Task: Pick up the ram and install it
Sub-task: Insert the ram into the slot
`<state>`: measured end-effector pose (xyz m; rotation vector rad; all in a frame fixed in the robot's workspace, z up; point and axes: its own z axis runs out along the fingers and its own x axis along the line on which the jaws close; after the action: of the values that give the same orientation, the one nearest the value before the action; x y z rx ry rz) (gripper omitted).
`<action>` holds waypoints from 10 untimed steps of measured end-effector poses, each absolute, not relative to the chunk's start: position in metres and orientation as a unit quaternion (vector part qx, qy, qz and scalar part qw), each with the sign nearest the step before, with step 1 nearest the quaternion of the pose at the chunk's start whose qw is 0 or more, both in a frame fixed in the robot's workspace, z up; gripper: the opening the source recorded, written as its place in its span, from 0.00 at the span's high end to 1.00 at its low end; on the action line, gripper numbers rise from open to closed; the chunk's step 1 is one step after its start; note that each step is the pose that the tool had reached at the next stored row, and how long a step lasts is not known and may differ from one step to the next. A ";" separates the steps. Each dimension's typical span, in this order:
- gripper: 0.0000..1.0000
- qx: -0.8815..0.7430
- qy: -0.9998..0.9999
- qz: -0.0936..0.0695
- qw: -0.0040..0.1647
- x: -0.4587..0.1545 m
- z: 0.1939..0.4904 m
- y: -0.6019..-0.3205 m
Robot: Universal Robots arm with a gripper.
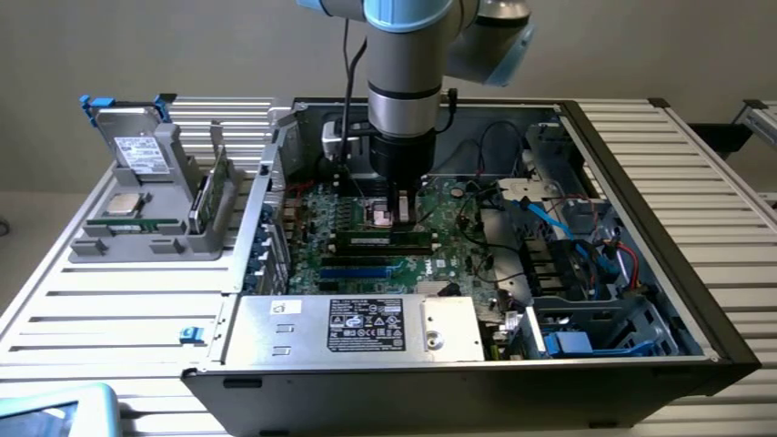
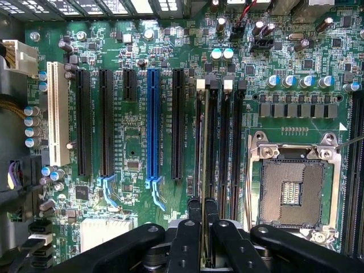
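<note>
The ram shows edge-on as a thin strip running away from my fingertips, directly over a black memory slot with white end clips. My gripper is shut on that stick, the two black fingers pinched close on either side of it. In the exterior view the gripper reaches straight down into the open computer case. There the ram lies level just above the motherboard. Whether it is seated in the slot I cannot tell.
An open processor socket lies beside the memory slots, with blue and white expansion slots on the other side. A power supply box and cables crowd the case. A grey holder at the exterior view's left carries a processor chip and a drive.
</note>
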<state>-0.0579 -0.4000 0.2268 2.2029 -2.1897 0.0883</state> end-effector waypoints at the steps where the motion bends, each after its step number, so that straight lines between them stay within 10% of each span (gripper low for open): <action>1: 0.86 0.709 -0.705 0.029 0.017 -0.058 0.227 -0.400; 10: 0.86 0.709 -0.704 0.030 0.016 -0.059 0.227 -0.400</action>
<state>-0.0589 -0.4000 0.2269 2.2062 -2.1907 0.0936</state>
